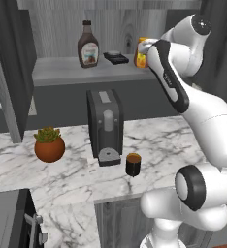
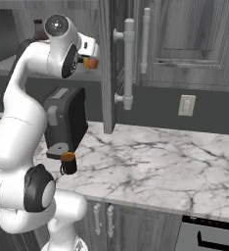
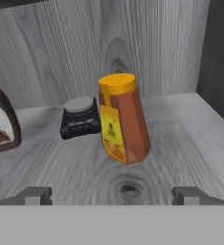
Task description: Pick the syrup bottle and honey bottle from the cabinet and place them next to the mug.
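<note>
The honey bottle stands on the shelf of the cabinet, toward its right side. Left of it is a small black scale, then the syrup bottle. The claw is wide open before the honey bottle, not touching it. The mug stands on the marble table below, by the coffee machine.

The arm is built of smooth, glossy white rounded segments joined by dark grey to black joints. Round caps in grey and black mark the joint ends, one near the base, one at the top. A long black band runs along the forearm link. The gripper ends in two small dark grey blocky fingertips
</note>
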Controlling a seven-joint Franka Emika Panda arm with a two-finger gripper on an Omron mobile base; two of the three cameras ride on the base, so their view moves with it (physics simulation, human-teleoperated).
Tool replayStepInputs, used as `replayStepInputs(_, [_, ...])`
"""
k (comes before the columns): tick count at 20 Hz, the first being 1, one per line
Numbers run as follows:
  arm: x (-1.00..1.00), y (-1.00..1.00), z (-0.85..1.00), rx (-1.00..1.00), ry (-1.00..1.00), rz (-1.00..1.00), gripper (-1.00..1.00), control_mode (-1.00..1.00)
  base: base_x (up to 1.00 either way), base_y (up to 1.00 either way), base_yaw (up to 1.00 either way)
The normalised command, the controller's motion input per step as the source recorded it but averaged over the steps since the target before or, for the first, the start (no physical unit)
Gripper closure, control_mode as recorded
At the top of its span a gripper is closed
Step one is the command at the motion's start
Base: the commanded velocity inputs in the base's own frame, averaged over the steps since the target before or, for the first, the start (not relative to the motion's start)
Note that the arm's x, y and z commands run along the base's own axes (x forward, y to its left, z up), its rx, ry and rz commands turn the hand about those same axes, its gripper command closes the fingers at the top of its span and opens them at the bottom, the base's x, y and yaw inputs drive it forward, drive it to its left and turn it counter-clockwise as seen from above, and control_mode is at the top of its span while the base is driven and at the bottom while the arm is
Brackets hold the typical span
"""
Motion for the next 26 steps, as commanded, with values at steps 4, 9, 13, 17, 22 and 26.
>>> replayStepInputs(4, [0.23, -0.02, 0.00, 0.00, 0.03, 0.00, -1.00, -1.00, 0.00, 0.00, 0.00])
replayStepInputs(9, [0.23, -0.06, -0.01, 0.00, 0.06, 0.00, -1.00, -1.00, 0.00, 0.00, 0.00])
replayStepInputs(13, [0.07, -0.16, -0.08, 0.00, 0.03, 0.00, -1.00, -1.00, 0.00, 0.00, 0.00])
replayStepInputs(17, [0.06, -0.07, -0.14, 0.00, 0.00, 0.00, -1.00, -1.00, 0.00, 0.00, 0.00])
replayStepInputs(22, [0.12, 0.00, -0.20, 0.00, 0.00, 0.00, -1.00, -1.00, 0.00, 0.00, 0.00])
replayStepInputs(26, [0.18, 0.00, -0.13, 0.00, 0.00, 0.00, -1.00, -1.00, 0.00, 0.00, 0.00])
